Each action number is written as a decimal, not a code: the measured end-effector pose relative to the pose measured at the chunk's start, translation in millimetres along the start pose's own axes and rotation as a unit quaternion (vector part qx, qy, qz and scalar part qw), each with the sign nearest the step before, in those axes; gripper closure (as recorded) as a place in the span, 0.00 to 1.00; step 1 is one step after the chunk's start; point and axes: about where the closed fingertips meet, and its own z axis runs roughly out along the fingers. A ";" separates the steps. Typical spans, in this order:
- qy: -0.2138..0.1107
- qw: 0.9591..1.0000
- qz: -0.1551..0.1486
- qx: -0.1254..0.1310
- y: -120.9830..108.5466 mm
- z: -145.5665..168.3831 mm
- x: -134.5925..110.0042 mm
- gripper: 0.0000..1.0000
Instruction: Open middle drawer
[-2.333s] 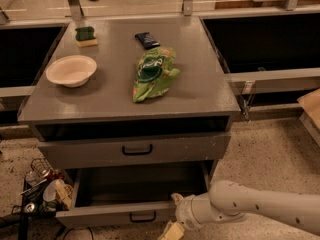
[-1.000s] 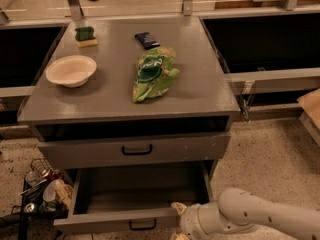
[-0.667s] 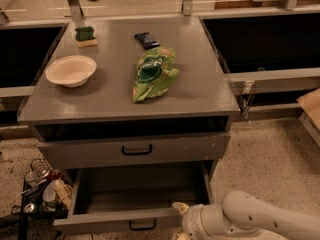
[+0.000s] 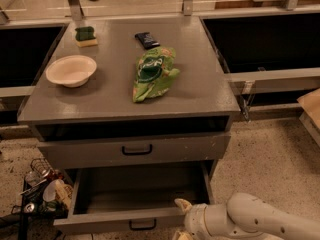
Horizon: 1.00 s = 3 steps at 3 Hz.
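Note:
The middle drawer (image 4: 120, 217) is the wide grey one pulled out below the shut top drawer (image 4: 80, 154). Its plain grey inside shows and holds nothing. A small black loop handle (image 4: 142, 225) sits in the centre of its front panel. My gripper (image 4: 180, 219) is at the bottom of the camera view, by the right end of that front panel and well right of the handle. Its cream fingers (image 4: 183, 204) are spread, so it is open and holds nothing. The white forearm (image 4: 260, 219) runs off to the lower right.
On the cabinet top (image 4: 200, 84) lie a white bowl (image 4: 71, 70), a green chip bag (image 4: 153, 73), a green sponge (image 4: 85, 35) and a dark packet (image 4: 147, 39). A wire rack of clutter (image 4: 42, 191) stands on the floor left of the drawer. Speckled floor (image 4: 270, 159) lies to the right.
The middle drawer's front has come a little further out toward the camera. My arm and gripper have dropped lower in the view beside its right end. Almost nothing moved in the last second.

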 end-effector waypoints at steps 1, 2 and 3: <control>-0.005 1.000 0.021 -0.007 -33.2 14.2 -3.0 0.00; -0.005 1.000 0.021 -0.007 -33.2 14.2 -3.0 0.00; 0.030 0.999 0.008 0.013 -26.5 28.2 8.3 0.00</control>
